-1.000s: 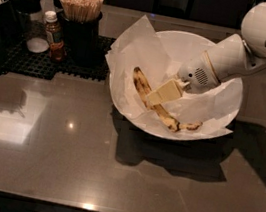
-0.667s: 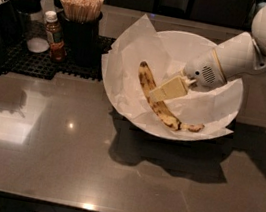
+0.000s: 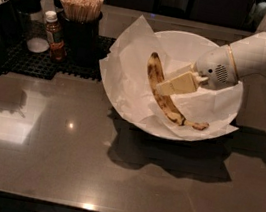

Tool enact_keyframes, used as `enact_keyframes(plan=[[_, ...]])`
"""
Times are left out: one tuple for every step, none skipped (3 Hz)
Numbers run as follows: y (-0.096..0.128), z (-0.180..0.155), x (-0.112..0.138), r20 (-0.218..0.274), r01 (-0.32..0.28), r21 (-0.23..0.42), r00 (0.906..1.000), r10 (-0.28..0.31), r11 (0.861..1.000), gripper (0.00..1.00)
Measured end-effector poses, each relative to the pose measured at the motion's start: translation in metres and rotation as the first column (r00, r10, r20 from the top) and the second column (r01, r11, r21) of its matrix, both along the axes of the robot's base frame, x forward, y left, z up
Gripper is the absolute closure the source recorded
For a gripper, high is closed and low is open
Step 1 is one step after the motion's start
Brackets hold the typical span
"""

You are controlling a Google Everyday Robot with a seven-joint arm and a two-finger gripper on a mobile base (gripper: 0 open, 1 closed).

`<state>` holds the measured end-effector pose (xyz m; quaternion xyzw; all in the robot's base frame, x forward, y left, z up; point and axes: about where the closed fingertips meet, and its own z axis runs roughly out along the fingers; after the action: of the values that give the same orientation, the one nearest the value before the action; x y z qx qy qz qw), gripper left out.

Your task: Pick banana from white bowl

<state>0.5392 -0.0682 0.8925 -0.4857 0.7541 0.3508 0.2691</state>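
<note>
The white bowl [image 3: 204, 46], wide and lined with crinkled white paper, sits on the grey counter right of centre. A spotted yellow banana [image 3: 155, 71] with dark ends runs diagonally across the bowl, its top end toward the back left. My gripper [image 3: 165, 86] reaches in from the right on a white arm. Its pale yellow fingers [image 3: 180, 81] are shut across the middle of the banana. The banana appears raised a little off the paper, and its lower end [image 3: 196, 124] is near the bowl's front rim.
Behind and left of the bowl, a black mat [image 3: 54, 62] holds a dark cup of wooden stir sticks [image 3: 81, 3], a small brown sauce bottle [image 3: 54, 34] and dark containers [image 3: 6, 16]. Glossy grey counter [image 3: 63, 157] stretches in front.
The gripper, with the banana between its fingers, has moved up and toward the back right of the bowl. The banana has come along and now stands steeper.
</note>
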Motion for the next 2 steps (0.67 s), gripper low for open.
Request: enact_keyframes(plan=[[-0.004, 0.019, 0.0, 0.072, -0.021, 0.064, 0.9973, 0.017, 0.998, 1.0], [-0.007, 0.035, 0.002, 0.134, -0.059, 0.133, 0.9901, 0.042, 0.989, 1.0]])
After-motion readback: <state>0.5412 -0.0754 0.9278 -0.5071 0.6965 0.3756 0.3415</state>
